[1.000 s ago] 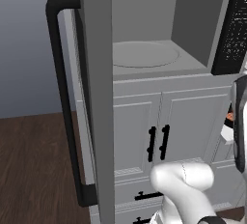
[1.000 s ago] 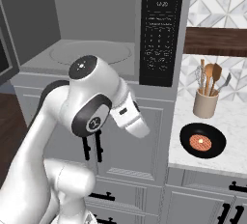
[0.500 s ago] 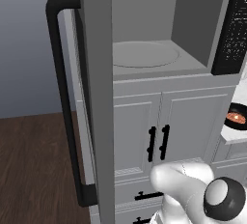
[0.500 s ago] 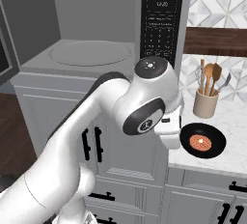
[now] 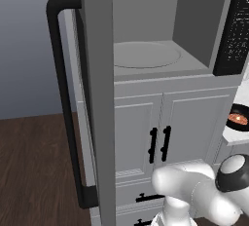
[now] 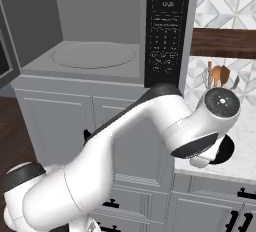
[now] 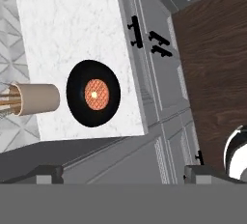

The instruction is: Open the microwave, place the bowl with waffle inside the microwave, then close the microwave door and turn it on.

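We see the microwave (image 5: 160,49) standing open, its grey inside bare around the round turntable (image 6: 94,55). The microwave door (image 5: 95,98) is swung wide out to the left, edge-on to us in the left base view, with its long black bar handle (image 5: 65,103) facing left. The black button panel (image 6: 167,31) sits at the right of the opening.

The bowl with waffle (image 7: 93,93) rests on the white marble counter (image 7: 72,30) to the right of the microwave, near the counter's front edge. In the hand view we look straight down on it: a round black bowl with the orange-brown waffle at its centre. A tan holder of wooden utensils (image 7: 34,98) stands just beside it, farther back toward the patterned wall, apart from the bowl.

Our gripper (image 7: 120,172) hangs above the counter, over the bowl, with its two dark fingertips (image 7: 46,173) spread far apart at the bottom of the hand view and nothing between them. In the right base view the arm reaches over the counter and covers most of the bowl.

Grey cabinets with black handles (image 5: 159,144) sit below the microwave, above a dark wood floor (image 5: 34,171).
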